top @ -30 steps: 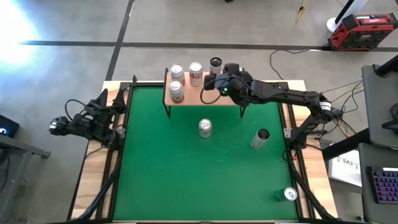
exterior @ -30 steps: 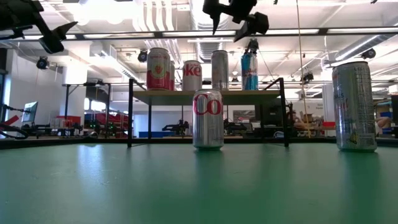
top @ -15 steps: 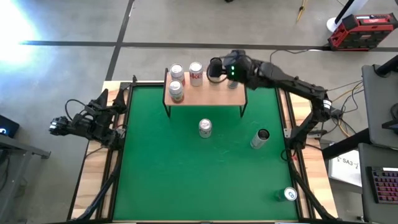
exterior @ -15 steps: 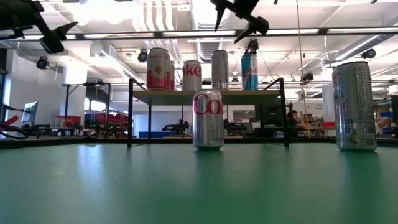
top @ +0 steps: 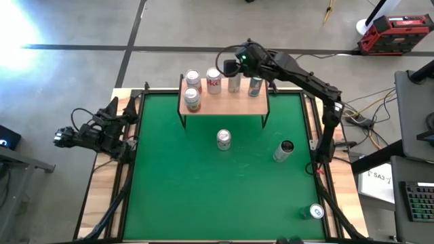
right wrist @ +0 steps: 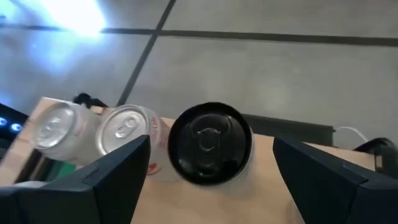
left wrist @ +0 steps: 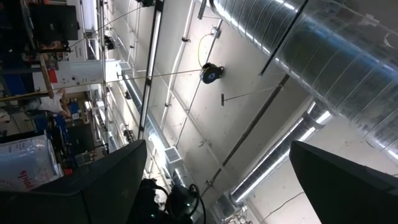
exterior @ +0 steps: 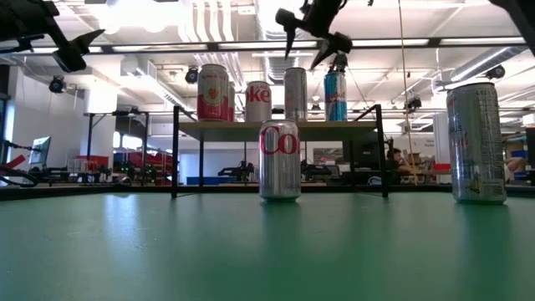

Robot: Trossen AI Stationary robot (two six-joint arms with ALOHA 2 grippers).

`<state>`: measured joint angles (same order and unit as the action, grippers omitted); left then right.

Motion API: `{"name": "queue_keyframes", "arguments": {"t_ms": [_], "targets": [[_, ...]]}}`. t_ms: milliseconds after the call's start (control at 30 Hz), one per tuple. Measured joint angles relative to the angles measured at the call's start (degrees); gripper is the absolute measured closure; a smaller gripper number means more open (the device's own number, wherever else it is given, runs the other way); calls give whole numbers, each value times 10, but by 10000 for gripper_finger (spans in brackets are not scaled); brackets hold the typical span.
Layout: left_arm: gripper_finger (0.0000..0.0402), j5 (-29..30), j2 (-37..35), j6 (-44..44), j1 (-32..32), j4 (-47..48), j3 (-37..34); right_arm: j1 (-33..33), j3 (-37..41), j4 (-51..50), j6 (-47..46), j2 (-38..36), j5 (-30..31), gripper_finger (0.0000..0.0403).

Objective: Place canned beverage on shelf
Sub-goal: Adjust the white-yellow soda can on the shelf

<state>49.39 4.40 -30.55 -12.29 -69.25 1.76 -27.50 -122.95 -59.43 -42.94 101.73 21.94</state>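
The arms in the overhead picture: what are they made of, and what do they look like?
Both look like dark, slim, jointed metal limbs. The right arm shows a small green light near its end effector. The left arm has black cables bunched around it. Each ends in two pointed dark fingers.

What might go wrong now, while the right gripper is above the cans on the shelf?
1. The right gripper hangs open just above the tall black-topped can; a low sideways move may tip it.
2. The cans on the shelf stand near one another with gaps between them, so one falling can could topple the Coke can beside it.
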Motion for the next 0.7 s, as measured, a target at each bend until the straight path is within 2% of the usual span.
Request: {"name": "queue_keyframes", "arguments": {"t_ms": [233,700], "targets": [[22,0,0,0,0,1,0,-7,-33,-8,49,36,1,74],[22,0,0,0,0,1,0,-7,-34,-14,85,50,5,74]]}}
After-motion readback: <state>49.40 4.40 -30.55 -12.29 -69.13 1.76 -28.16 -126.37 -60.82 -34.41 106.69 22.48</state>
